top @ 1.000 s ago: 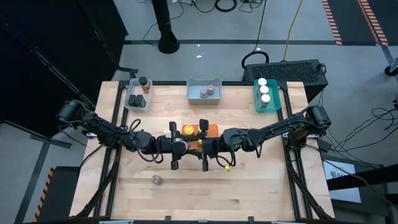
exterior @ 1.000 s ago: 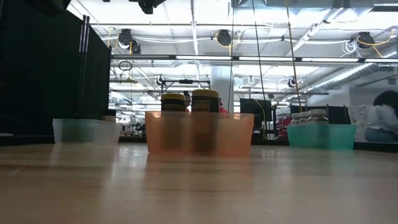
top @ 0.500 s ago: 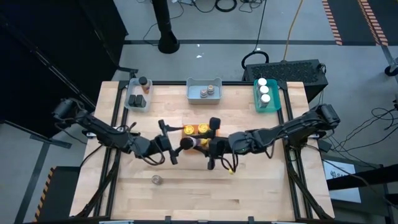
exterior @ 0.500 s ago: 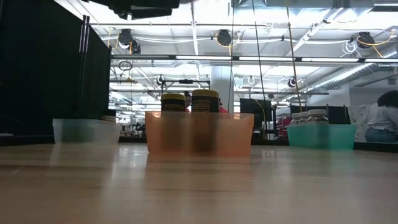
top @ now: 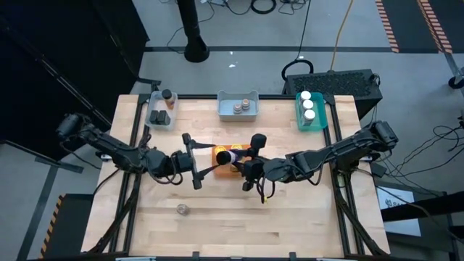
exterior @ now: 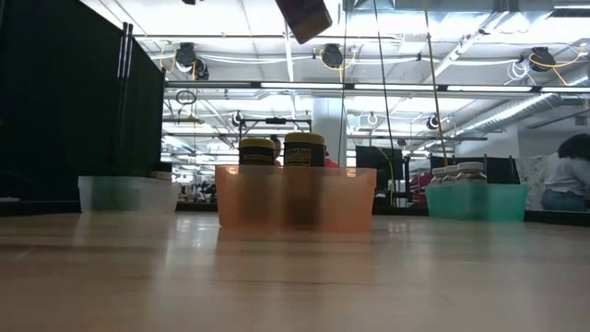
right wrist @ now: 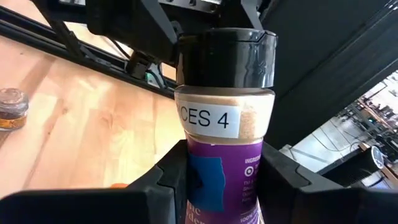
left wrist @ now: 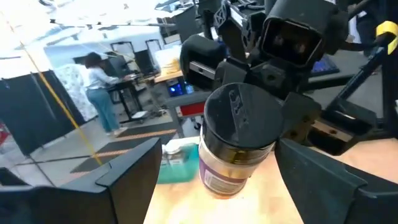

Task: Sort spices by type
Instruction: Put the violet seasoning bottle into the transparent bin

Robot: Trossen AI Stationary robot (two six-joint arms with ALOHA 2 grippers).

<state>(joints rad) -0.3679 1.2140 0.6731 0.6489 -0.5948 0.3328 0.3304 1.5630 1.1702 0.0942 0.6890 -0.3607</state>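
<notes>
A spice jar point(right wrist: 224, 118) with a black lid and a purple label hangs in the air over the orange tray point(top: 243, 150), with my right gripper point(top: 241, 162) shut on it. Its lid point(left wrist: 239, 115) faces my left gripper point(top: 203, 161), which stands open just to the jar's left. The left fingers point(left wrist: 127, 180) stand on either side of the lid end without touching it. Three yellow-lidded jars point(exterior: 281, 152) stand in the orange tray. A lone jar point(top: 183, 209) stands on the table near the front. My right gripper pinches the jar's purple-labelled lower body point(right wrist: 221, 177) between its two fingers. They come about level from the table's right and lie along the jar. The lid end point(right wrist: 225, 56) sticks out past the fingertips toward the left, and the jar is clear of the tray.
Along the far edge stand a clear tray point(top: 154, 116) with dark jars, a blue-grey tray point(top: 238, 114) with grey-lidded jars and a teal tray point(top: 301, 119) with white-lidded jars. Bare wood lies near the front edge. A person point(exterior: 567, 175) works in the room behind.
The two grippers met at the jar over the table's middle. My left gripper has let go of it and drawn back toward the table's left edge, rising a little. My right gripper has kept the jar and turned, carrying it slightly toward the far edge, over the orange tray.
</notes>
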